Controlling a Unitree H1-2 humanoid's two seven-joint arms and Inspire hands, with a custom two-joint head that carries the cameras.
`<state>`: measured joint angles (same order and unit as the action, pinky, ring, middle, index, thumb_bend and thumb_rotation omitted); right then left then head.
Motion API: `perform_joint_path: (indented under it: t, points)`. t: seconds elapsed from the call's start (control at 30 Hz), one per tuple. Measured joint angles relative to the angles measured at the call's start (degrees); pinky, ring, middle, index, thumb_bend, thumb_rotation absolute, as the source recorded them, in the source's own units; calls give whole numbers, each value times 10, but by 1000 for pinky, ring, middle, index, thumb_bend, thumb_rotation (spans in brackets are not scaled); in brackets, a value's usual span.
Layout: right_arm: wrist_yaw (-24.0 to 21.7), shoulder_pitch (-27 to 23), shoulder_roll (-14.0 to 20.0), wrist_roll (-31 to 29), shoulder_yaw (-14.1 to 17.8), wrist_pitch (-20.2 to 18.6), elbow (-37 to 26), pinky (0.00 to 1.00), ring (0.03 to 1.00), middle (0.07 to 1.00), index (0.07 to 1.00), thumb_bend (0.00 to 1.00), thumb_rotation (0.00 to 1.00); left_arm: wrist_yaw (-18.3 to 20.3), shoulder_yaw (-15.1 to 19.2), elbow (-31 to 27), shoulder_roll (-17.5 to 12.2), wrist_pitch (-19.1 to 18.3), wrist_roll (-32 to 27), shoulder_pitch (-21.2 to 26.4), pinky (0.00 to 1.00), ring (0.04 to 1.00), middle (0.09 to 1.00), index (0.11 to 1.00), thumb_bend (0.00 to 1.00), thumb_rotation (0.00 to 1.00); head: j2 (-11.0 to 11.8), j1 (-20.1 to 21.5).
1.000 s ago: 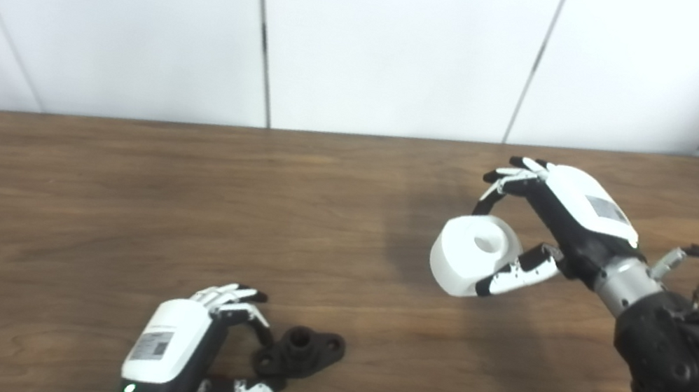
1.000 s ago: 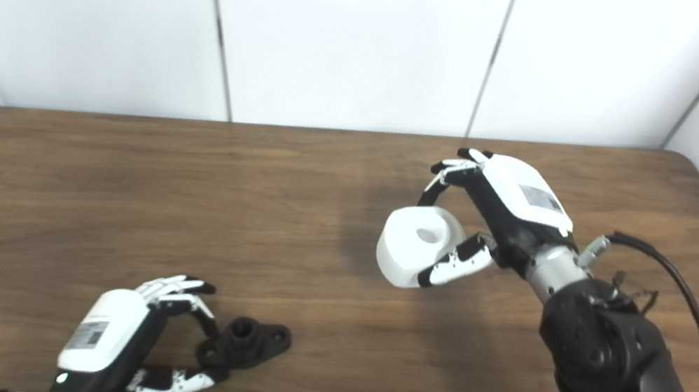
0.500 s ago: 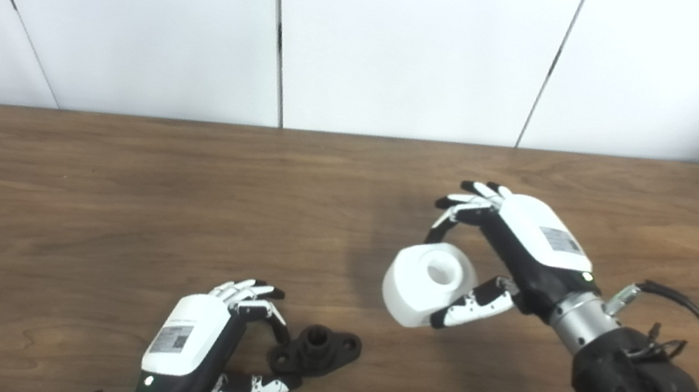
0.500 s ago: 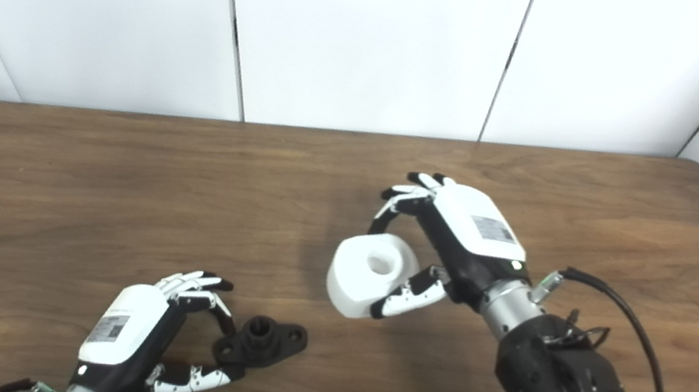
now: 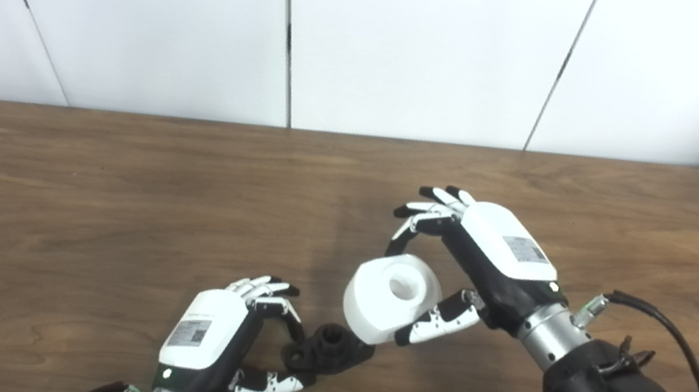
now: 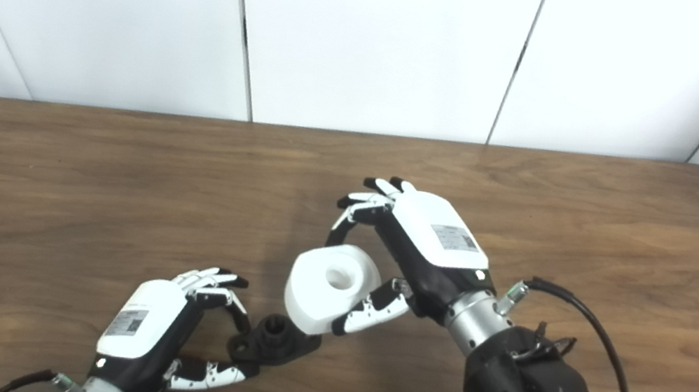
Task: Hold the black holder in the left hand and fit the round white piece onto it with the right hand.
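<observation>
Left robot hand: the left robot hand (image 5: pixel 211 343) sits low and left of centre in the frame, fingers and thumb curled around the near end of the black holder (image 5: pixel 327 350); it appears to grip it, though the contact itself is partly hidden.
Black holder: low in the frame near the middle, on or just above the wooden surface (image 5: pixel 73 192); which one I cannot tell. Its socket faces up.
Right robot hand: the right robot hand (image 5: pixel 487 262) is closed on the round white piece (image 5: pixel 391 295), fingers over the far side, thumb under the near side.
Round white piece: lifted off the surface, its central hole facing up, its lower edge now overlapping the right end of the holder in both views.
Change: a second ago the white piece hung well apart, toward the right of the frame; it has since travelled down and left to just above the holder. The camera has also shifted.
Meaning: the approach looks nearly done; aligning hole with socket and pressing down seems the remaining step.
</observation>
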<state>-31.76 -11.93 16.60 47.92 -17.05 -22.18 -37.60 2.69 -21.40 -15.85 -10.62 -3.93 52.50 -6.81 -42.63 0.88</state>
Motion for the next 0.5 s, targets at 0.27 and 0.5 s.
perform_joint_path:
  t: [0.27,0.5]
  points:
    - [-13,-10,-15,2,-6,4,-14,1000,954,812,482,521,140,2,-5,0,4,-8,4,2,900,883,821,491,515,47,-3,-8]
    - [-17,-11,-28,3,-15,17,-13,1000,954,810,483,520,140,2,-7,0,6,-13,4,3,898,883,823,491,515,46,-5,-10]
